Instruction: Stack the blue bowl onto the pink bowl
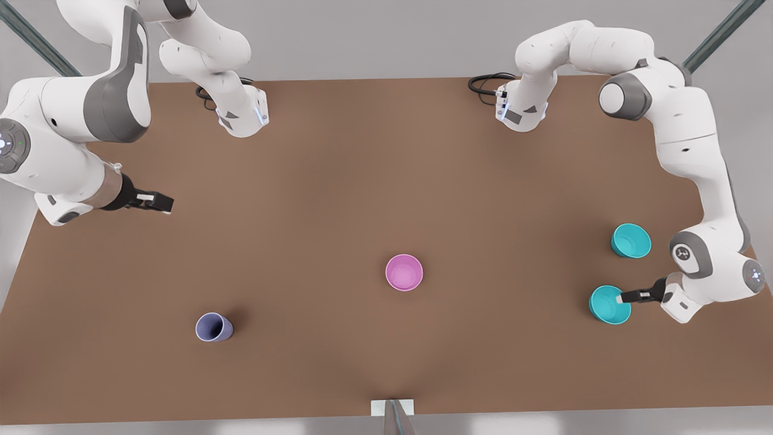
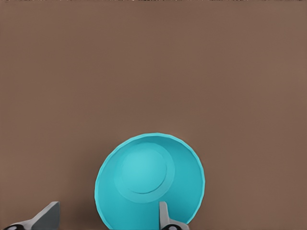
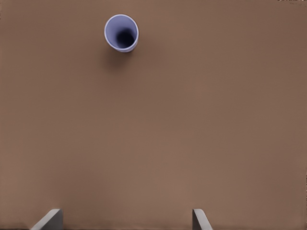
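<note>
The blue bowl (image 1: 609, 304) (image 2: 148, 179), a plain turquoise-teal one, stands upright on the table at the front view's right. My left gripper (image 1: 623, 296) (image 2: 105, 219) is open and straddles its rim: one finger (image 2: 164, 215) is inside the bowl, the other (image 2: 48, 216) outside it. The pink bowl (image 1: 404, 272) stands upright near the table's middle, well apart from both arms. My right gripper (image 1: 158, 202) (image 3: 125, 219) waits open over bare table at the front view's left, holding nothing.
A second, look-alike teal bowl (image 1: 631, 240) stands just behind the blue bowl, close to the left arm. A lavender-blue cup (image 1: 214, 327) (image 3: 122, 32) stands at the front left. The brown table (image 1: 386, 181) ends close to the left arm's side.
</note>
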Available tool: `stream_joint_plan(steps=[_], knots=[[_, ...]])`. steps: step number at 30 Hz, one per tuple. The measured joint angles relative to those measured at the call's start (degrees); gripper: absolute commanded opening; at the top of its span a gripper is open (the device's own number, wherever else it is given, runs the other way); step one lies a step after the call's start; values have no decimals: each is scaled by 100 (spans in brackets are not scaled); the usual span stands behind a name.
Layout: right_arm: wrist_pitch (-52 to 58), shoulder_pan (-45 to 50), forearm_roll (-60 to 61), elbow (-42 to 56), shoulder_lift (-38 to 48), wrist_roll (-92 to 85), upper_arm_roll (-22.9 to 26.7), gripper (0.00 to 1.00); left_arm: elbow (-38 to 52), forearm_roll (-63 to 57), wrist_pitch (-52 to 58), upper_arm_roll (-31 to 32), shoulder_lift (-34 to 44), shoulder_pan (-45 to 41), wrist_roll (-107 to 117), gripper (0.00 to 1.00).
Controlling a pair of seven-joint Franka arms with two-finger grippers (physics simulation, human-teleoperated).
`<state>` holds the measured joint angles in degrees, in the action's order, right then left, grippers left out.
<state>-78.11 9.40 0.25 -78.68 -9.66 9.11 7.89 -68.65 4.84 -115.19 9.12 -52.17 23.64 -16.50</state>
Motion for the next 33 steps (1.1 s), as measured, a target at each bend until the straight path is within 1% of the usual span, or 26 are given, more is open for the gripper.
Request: stream_joint_plan(steps=[4, 5, 6, 7, 8, 9, 11, 17, 19, 22, 25, 27, 28, 31, 33], knots=[[44, 0, -1, 0, 1, -287, -1, 100, -99, 21, -180, -8, -186, 45, -164, 100], [52, 0, -1, 0, 1, -349, -1, 100, -103, 26, -208, -7, -234, 49, -199, 97], [58, 0, -1, 0, 1, -408, -1, 100, -105, 30, -233, -8, -283, 51, -233, 90], [65, 0, -1, 0, 1, -464, -1, 100, -107, 32, -253, -5, -323, 54, -263, 54], [70, 0, -1, -1, 4, -517, -1, 100, -107, 34, -270, -2, -340, 57, -291, 39], [75, 1, -3, -1, 18, -567, -1, 100, -108, 37, -281, -1, -340, 55, -317, 32], [84, 0, -3, -3, 38, -660, -1, 100, -108, 41, -297, 0, -338, 53, -365, 21], [99, 0, -15, -1, 31, -883, -1, 100, -102, 18, -251, 11, -316, 11, -442, 21], [99, 0, -17, 0, 26, -943, -1, 100, -101, 85, -126, 7, -45, -233, -360, 21], [99, 0, -19, -1, 20, -1025, -1, 100, -22, 140, 278, 28, 454, -1055, 20, 21], [99, -1, -19, 0, 19, -1098, -1, 100, 158, 150, 616, 48, 540, -2352, 565, 21], [99, 1, -19, 4, 14, -1141, 2, 100, 413, 158, 750, 53, 458, -3204, 1016, 21], [99, 2, -19, 9, 4, -1161, 5, 100, 624, 172, 788, 69, 321, -3480, 1256, 21], [99, 9, -18, 22, -13, -1214, 8, 100, 867, 223, 821, 150, 16, -4098, 1982, 21], [99, 9, -18, 25, -19, -1245, 13, 100, 902, 242, 760, 158, -100, -4291, 2439, 21]])
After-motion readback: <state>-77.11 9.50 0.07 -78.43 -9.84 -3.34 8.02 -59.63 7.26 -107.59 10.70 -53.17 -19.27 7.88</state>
